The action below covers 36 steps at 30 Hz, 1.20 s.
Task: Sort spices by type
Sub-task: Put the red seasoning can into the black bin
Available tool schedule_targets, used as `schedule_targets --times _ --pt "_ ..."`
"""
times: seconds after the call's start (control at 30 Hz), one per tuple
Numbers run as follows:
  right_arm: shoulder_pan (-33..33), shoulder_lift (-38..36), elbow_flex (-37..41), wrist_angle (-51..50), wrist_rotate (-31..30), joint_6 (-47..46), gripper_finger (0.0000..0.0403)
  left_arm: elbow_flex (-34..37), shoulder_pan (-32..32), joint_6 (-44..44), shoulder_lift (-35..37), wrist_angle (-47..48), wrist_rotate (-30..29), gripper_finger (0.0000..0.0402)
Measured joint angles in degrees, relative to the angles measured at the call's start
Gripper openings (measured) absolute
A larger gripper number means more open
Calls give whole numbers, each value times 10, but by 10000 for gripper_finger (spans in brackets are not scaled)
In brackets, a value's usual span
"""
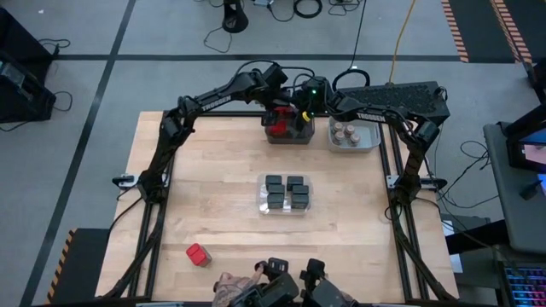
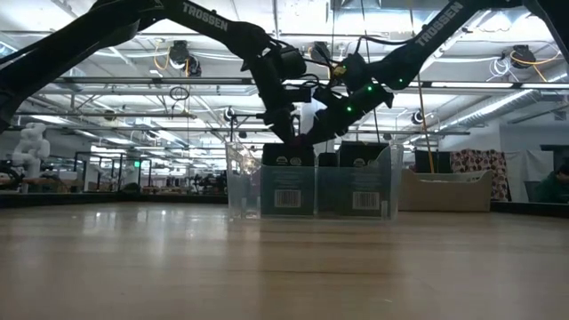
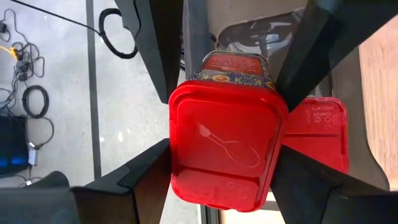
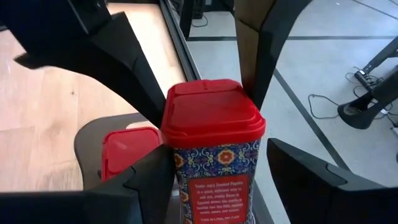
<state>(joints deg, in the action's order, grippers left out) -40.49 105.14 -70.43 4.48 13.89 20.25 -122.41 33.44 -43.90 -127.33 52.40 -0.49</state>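
A red-topped spice box [image 4: 211,118], with a patterned body and a red label, stands upright over the dark grey bin [image 1: 290,136] at the table's far edge. My left gripper [image 3: 227,171] and my right gripper [image 4: 214,180] are both shut on it, meeting from opposite sides [image 1: 288,115]. Another red-topped box [image 3: 320,134] sits inside that bin. A third red-topped box [image 1: 198,254] lies on the table near the front left. Black boxy spices fill the clear bin [image 1: 286,194] at mid-table. Tan-lidded jars stand in the light grey bin [image 1: 352,135]. My left gripper pinches the box's red lid [image 3: 180,155] between its two fingers, one on each of two opposite sides. The fingers slant down from the table's left. The box stays upright; its bottom does not show. My right gripper grips the patterned body [image 4: 180,165] below the lid, one finger on each side. Its fingers come nearly level, slanting slightly down, from the table's right. The bottom of the box is out of the picture.
The three bins take up the far edge and the middle of the table. Bare wood [image 1: 213,179] lies left of the clear bin and along the near side. Camera hardware [image 1: 281,286] sits at the front edge.
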Motion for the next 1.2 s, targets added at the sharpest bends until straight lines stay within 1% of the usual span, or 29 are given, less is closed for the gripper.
schedule_targets --times 0.17,0.23,0.33,0.43,0.5,0.57,0.7,0.83,1.03,1.2 --pt "-1 0 0 -3 -3 -2 235 0 -1 -1 0 -17 0 245" --pt "-1 0 0 -3 -3 -11 228 0 -1 -1 0 -23 0 245" --pt "-1 0 0 -2 -3 -22 205 0 -1 -1 0 -31 0 245" --pt "-1 0 0 -4 0 -25 174 0 -1 2 0 -32 1 245" --pt "-1 0 0 -7 2 -26 154 0 -1 21 0 -33 2 244" --pt "-2 -1 0 -12 2 -26 144 0 1 35 0 -36 3 244" --pt "-7 -1 0 -28 4 -26 145 1 2 42 -1 -37 8 244" --pt "-13 -1 -2 -37 3 -27 158 1 8 44 1 -35 21 244" --pt "-16 -2 -3 -39 5 -28 148 1 16 45 14 -31 36 245" --pt "-17 -2 -3 -39 5 -25 152 1 24 55 18 -30 45 245"
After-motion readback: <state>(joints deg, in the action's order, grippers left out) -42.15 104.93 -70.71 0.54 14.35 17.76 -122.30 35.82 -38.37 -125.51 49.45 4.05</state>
